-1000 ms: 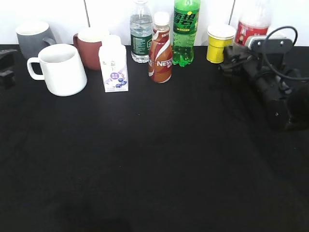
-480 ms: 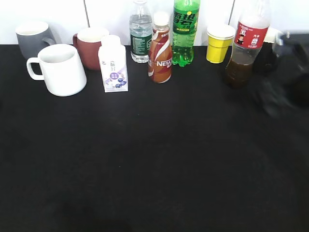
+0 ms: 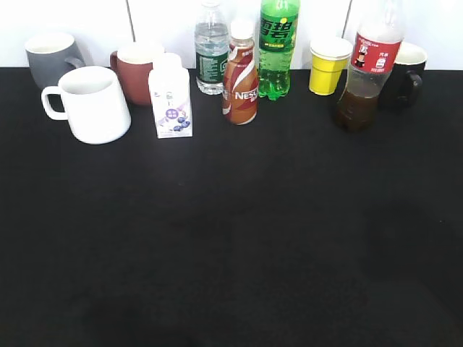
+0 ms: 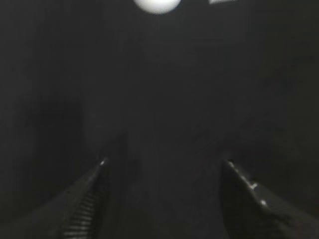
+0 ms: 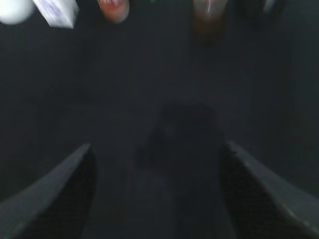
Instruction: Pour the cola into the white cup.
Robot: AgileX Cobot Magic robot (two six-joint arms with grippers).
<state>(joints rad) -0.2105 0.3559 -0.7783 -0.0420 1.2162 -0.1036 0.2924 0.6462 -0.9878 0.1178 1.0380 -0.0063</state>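
Note:
The cola, a tall clear bottle with dark liquid low down and a red label, stands upright at the back right of the black table. It shows blurred at the top of the right wrist view. The white cup stands at the back left, handle to the left; its base shows at the top of the left wrist view. Neither arm is in the exterior view. My left gripper is open and empty over bare black cloth. My right gripper is open and empty, well short of the cola.
Along the back stand a grey mug, a dark red mug, a white carton, a water bottle, a Nescafe bottle, a green soda bottle, a yellow paper cup and a black mug.
The right arm, which was at the cola bottle a second ago, has drawn back out of the exterior view, leaving the bottle standing. The left arm has left the view's left edge too.

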